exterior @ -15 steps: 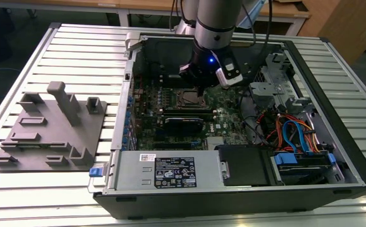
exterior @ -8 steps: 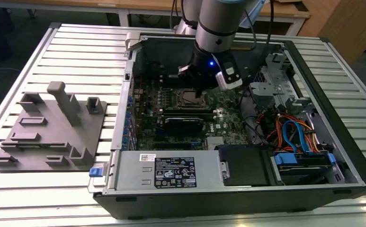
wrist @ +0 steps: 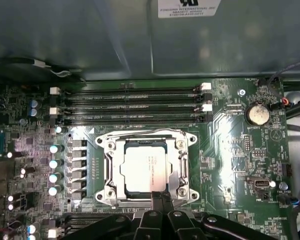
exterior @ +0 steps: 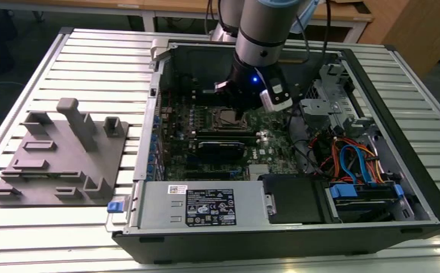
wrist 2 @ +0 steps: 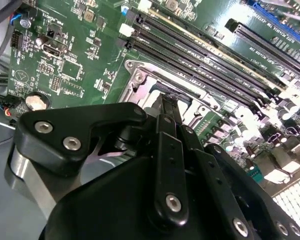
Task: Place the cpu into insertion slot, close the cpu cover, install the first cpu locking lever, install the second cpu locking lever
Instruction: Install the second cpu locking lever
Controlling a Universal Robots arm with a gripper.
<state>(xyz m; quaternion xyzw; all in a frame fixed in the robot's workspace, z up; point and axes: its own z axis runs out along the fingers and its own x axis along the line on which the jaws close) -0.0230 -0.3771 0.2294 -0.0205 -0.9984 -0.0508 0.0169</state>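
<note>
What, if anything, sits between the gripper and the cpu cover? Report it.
Nothing visible. In the first wrist view the gripper is right at the near edge of the cpu cover, which lies closed around the cpu.

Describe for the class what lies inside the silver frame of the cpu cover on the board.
Through the cut-out of the cpu cover the dull silver top of the cpu shows. The insertion slot beneath the chip is covered. The gripper overlaps the frame's near edge.

End effector hides cpu cover edge.
</note>
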